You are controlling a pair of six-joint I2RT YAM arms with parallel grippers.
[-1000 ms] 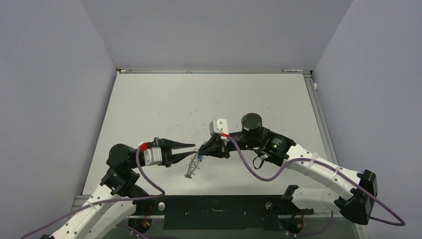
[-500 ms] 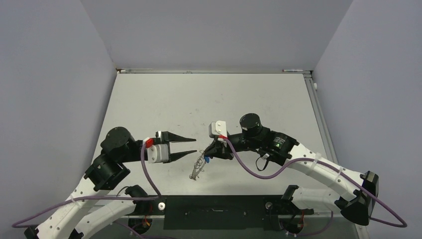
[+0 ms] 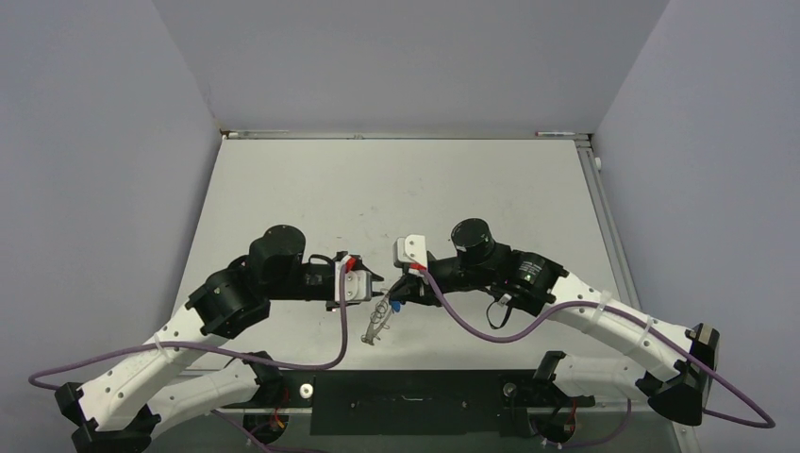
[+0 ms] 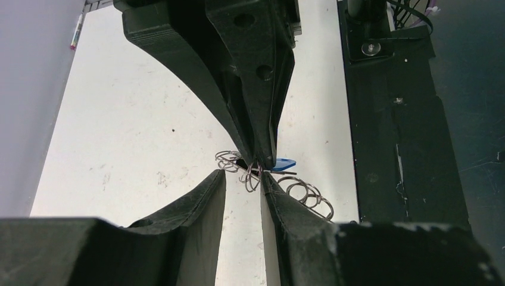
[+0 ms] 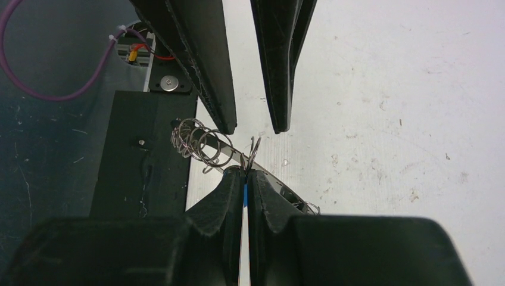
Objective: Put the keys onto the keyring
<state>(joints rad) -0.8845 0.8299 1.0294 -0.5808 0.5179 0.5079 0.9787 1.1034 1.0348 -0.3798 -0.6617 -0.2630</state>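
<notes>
The keyring (image 3: 375,327) is a grey metal ring with wire loops; it hangs tilted well above the table from my right gripper (image 3: 391,298). In the right wrist view that gripper (image 5: 244,174) is shut, with the blue key showing between its pads and a wire loop (image 5: 254,152) standing at its tips. The blue key (image 4: 283,162) sticks out beside the right gripper (image 4: 262,162) in the left wrist view. My left gripper (image 4: 243,177) faces it tip to tip, jaws a little apart, with one wire loop (image 4: 251,180) between the fingertips. More keyring loops (image 4: 309,193) lie past its right finger.
The black mounting plate (image 3: 406,401) runs along the table's near edge, right beside the ring. Purple cables (image 3: 472,326) trail from both wrists. Grey walls close in the white table (image 3: 425,189) on three sides.
The left arm has swung in and to the right, rolled its wrist and brought its fingertips up to the ring. The right gripper with the ring has drifted slightly toward the near edge.
</notes>
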